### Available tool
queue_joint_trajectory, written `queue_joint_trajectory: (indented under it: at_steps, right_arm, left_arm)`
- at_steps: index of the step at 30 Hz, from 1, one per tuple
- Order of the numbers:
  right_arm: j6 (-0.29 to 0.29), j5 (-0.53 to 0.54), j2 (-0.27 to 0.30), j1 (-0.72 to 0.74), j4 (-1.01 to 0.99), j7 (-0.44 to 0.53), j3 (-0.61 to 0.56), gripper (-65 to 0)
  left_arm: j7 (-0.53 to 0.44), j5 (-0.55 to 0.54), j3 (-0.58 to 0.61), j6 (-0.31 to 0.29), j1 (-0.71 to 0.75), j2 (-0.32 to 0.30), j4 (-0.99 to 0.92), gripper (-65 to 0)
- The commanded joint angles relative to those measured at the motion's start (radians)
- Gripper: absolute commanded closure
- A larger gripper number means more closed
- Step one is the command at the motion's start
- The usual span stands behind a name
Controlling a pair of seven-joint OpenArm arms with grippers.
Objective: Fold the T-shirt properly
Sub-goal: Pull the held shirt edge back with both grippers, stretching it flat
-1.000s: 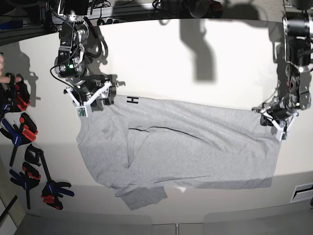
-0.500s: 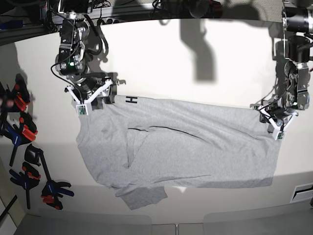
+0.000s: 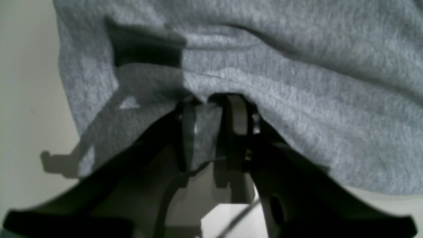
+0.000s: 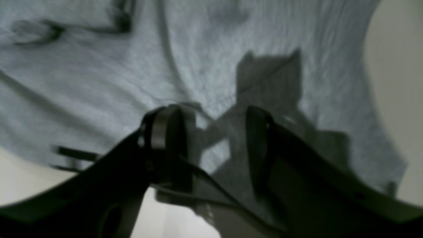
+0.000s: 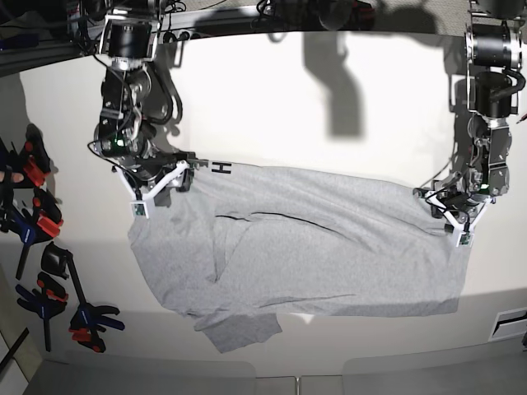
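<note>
Both arms have moved slightly toward table [image 5: 329, 99] centre. Left gripper [image 3: 211, 105] is part open over the hem; right gripper [image 4: 211, 132] stands wider, its hold unclear to me. Fold not yet under way.

A wide white matte table top [image 5: 329, 115] fills most of the base view. On its left edge lie several black spring clamps with red and blue handles [image 5: 37, 226], some close together, one pair lower near the front corner [image 5: 86, 319]. Behind the table, along the far edge, a dark rail with black cables [image 5: 214, 16] runs across. At the lower right, a small white slotted plate [image 5: 510, 322] is partly visible.
</note>
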Motion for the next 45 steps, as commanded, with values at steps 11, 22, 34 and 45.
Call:
queue_joint_trajectory:
  at_steps: [11,22,34,45]
  right_arm:
    - [0.003,0.005,0.008,-0.018,-0.011,-0.026,0.003,-29.9]
    - [0.003,-0.004,0.011,-0.106,-0.006,-0.026,0.011,-29.9]
    - [0.038,0.0,0.011,-0.235,0.085,-0.014,0.103,-29.9]
    - [0.046,-0.004,0.014,-0.267,0.171,-0.023,0.103,-29.9]
  left_arm:
    - [0.135,-0.128,0.001,-0.056,0.019,-0.038,0.002,-14.8]
    - [0.202,-0.13,0.001,-0.057,0.032,-0.053,0.002,-14.8]
    - [0.193,-0.133,0.0,-0.056,0.226,-0.143,0.13,-14.8]
    - [0.194,-0.109,-0.001,0.019,0.367,-0.163,0.407,-14.9]
